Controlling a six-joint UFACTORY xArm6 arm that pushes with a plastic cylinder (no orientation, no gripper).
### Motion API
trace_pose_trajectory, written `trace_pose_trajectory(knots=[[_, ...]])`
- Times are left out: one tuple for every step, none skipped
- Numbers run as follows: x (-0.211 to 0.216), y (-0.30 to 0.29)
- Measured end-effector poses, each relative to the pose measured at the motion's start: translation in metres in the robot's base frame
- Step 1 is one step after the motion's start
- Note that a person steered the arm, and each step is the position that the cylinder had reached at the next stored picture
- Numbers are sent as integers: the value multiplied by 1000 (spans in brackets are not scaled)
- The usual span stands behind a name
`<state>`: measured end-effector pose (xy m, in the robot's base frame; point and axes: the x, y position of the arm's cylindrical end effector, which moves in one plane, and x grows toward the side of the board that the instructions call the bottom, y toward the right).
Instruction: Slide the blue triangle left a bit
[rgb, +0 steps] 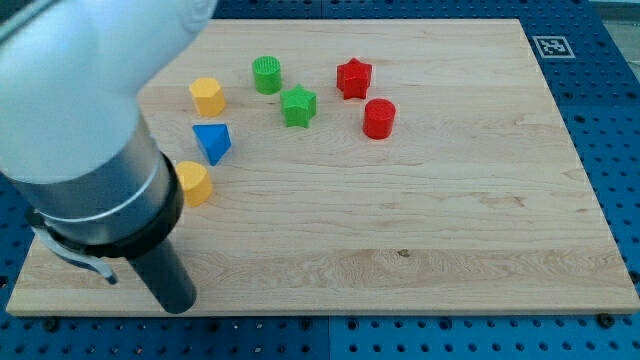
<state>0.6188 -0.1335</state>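
Blocks sit grouped in the far left part of the wooden board, seven in all: two yellow, two green, two red and one blue. The blue triangle lies at the left of the group, its point turned toward the near side. Just beyond it, toward the far edge, stands a yellow block of roughly hexagonal shape, apart from the triangle. Near and slightly left of the triangle sits a second yellow block, partly hidden behind the arm's big grey body; it stands close by the triangle's near side. To the right are the green cylinder and the green star, then the red star and the red cylinder, farthest right.

The arm carries no jaws, only a dark rod, so nothing is grasped. Its lower end, my tip, rests near the board's near left edge, well apart from the blue triangle and nearer than the partly hidden yellow block. A black-and-white marker tag sits at the far right corner.
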Motion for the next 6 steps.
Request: trace_pose_trajectory(knots=[[-19,32],[-82,41],[-149,42],[-201,42],[-208,37],[-217,-7]])
